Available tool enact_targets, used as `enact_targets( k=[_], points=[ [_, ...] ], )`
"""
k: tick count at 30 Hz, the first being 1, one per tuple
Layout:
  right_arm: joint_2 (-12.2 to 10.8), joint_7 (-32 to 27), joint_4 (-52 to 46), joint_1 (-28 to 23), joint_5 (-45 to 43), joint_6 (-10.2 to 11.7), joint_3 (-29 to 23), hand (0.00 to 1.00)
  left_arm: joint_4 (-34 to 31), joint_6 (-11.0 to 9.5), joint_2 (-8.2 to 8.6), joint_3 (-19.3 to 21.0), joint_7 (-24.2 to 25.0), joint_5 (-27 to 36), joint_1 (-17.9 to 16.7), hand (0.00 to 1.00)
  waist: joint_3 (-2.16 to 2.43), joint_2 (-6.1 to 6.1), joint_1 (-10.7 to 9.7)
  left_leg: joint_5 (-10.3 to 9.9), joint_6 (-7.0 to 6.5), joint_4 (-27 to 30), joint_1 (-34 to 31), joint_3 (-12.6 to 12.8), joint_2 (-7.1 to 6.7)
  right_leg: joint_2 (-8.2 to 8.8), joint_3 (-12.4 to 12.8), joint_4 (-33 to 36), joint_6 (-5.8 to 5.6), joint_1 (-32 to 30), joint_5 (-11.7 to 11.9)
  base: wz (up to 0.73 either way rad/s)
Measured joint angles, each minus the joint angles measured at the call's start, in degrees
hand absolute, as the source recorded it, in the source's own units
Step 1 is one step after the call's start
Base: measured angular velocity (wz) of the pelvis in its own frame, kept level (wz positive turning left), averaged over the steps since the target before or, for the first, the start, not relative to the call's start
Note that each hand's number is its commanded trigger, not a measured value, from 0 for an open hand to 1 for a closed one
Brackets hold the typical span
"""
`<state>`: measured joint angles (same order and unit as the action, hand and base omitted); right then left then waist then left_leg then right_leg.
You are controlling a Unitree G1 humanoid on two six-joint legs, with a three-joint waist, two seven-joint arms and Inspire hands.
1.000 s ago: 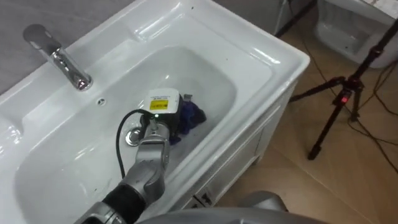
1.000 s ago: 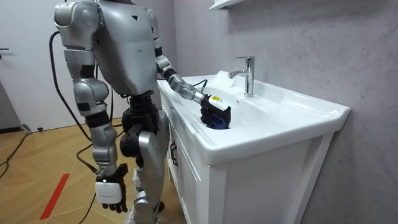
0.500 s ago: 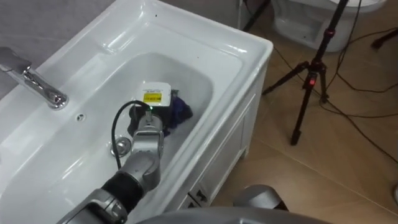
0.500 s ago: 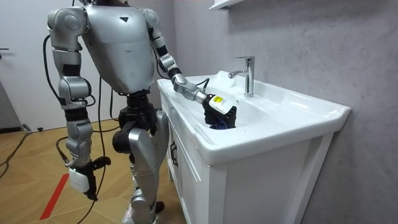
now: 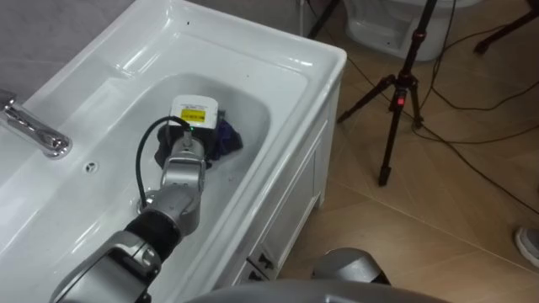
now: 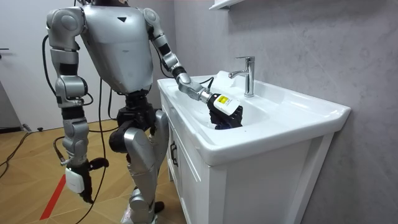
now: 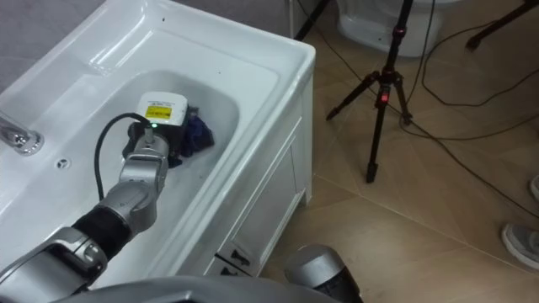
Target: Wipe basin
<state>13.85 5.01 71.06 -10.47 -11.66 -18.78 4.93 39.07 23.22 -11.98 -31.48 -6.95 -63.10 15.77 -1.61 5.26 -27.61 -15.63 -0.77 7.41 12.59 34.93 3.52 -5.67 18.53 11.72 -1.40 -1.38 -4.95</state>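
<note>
Where the basin [image 5: 286, 63] curves up at its right end, the left hand [image 5: 192, 118] lies on a blue cloth [image 5: 226, 139]. Its grip cannot be told.

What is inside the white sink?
The robot's left hand rests on a dark blue cloth in the basin. The hand covers part of the cloth and the basin floor beneath.

Bowl: our left hand [image 5: 190, 118] and the blue cloth [image 5: 224, 140] take up the right end of the basin [image 5: 313, 64]; we see bare white either side of the forearm.
Faucet [image 5: 35, 135]: overhangs the back ledge at the left, well apart from the hand.
Right ledge: bare.
Floor: a tripod [image 5: 396, 101] and cables [image 5: 472, 160] stand near the cabinet [image 5: 296, 192].
</note>
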Motion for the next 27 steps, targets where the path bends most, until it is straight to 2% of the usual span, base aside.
enact_targets(
  k=[6,8,9,10,12,13,14,16,19,22,25,27],
  points=[
    [0.29,-0.53,-2.4,-2.99,-0.69,0.03,-0.68,0.0,2.84,-1.36,-0.23,2.85,-0.03,-0.12,0.67,1.0,0.15,-0.28,1.58,-0.16,0.27,0.38,0.03,1.56,0.38,-0.65,1.12,-0.04,0.19,-0.41,0.77,-0.16],
    [0.31,0.02,-2.44,-3.12,-2.58,0.17,-1.11,0.0,3.57,-2.72,-0.55,4.98,-0.01,-0.02,0.9,1.0,0.2,-0.35,2.5,-0.14,0.37,0.43,-0.17,2.49,0.47,-1.02,2.05,-0.1,0.16,-0.84,1.15,-0.22],
    [0.32,0.29,-2.54,-2.98,-3.4,0.26,-1.19,0.0,4.86,-3.6,-0.71,6.15,0.05,-0.01,1.42,1.0,0.41,-0.66,2.88,-0.15,0.4,0.62,-0.47,2.61,0.59,-1.08,2.11,-0.12,0.21,-1.08,1.31,-0.15],
    [0.31,0.47,-2.64,-2.91,-3.87,0.43,-1.19,0.0,5.44,-3.84,-0.71,6.79,0.14,0.03,1.64,1.0,0.55,-0.9,3.03,-0.16,0.41,0.82,-0.7,2.57,0.68,-1.1,2.05,-0.08,0.23,-1.19,1.32,0.0],
    [0.34,0.79,-2.95,-2.67,-4.31,0.58,-1.15,0.0,6.97,-4.12,-1.29,7.83,0.31,0.73,2.3,1.0,1.19,-1.95,3.84,-0.16,0.52,1.38,-1.5,2.49,0.99,-1.12,1.74,-0.04,0.43,-1.45,1.57,0.0],
    [0.35,0.78,-3.26,-2.69,-4.31,0.58,-1.15,0.0,7.27,-4.23,-1.45,7.8,0.32,1.19,2.48,1.0,1.32,-2.17,4.13,-0.14,0.55,1.44,-1.58,2.38,1.03,-1.1,1.62,-0.02,0.49,-1.41,1.63,0.08],
    [0.35,0.49,-3.94,-2.6,-4.32,0.56,-1.15,0.0,8.02,-4.68,-1.8,7.79,0.35,1.68,2.73,1.0,1.59,-2.53,4.39,-0.13,0.56,1.67,-1.81,1.91,1.17,-0.93,1.0,-0.11,0.61,-1.26,1.79,0.16],
    [0.35,-0.06,-4.74,-1.94,-4.59,0.84,-1.2,0.0,9.38,-5.14,-2.23,7.79,0.39,1.75,2.94,1.0,1.69,-2.83,4.51,-0.13,0.56,1.82,-1.9,1.25,1.25,-0.8,0.46,-0.42,0.66,-0.98,1.82,0.18],
    [0.32,-0.67,-4.16,-0.52,-5.08,1.89,-1.22,0.0,11.17,-5.54,-2.31,8.17,0.41,2.36,3.0,1.0,1.7,-2.7,4.83,-0.14,0.58,1.93,-1.9,0.39,1.43,-0.67,-0.12,-1.32,0.75,-0.15,1.97,0.17],
    [0.3,-0.71,-4.27,0.59,-4.4,2.6,-1.18,0.0,12.97,-6.88,-2.25,8.37,0.43,4.26,3.95,1.0,1.68,-2.7,5.96,-0.11,0.63,2.03,-2.02,-1.34,1.56,-0.33,-1.74,-2.08,1.01,0.72,1.92,0.28],
    [0.27,-0.72,-4.16,1.03,-4.39,2.75,-1.27,0.0,13.23,-7.56,-2.25,8.98,0.44,4.17,3.82,1.0,1.67,-2.8,7.31,-0.02,0.79,2.19,-2.44,-3.25,1.64,0.04,-3.73,-2.11,1.43,0.99,1.36,0.33],
    [-0.15,-0.63,-4.16,1.34,-4.36,2.8,-1.67,0.0,13.23,-8.46,-1.97,10.93,0.44,4.19,3.77,1.0,1.65,-2.97,8.15,0.18,0.93,2.24,-3.06,-5.23,1.58,0.46,-5.48,-1.94,1.66,1.04,0.77,0.41]
  ],
)
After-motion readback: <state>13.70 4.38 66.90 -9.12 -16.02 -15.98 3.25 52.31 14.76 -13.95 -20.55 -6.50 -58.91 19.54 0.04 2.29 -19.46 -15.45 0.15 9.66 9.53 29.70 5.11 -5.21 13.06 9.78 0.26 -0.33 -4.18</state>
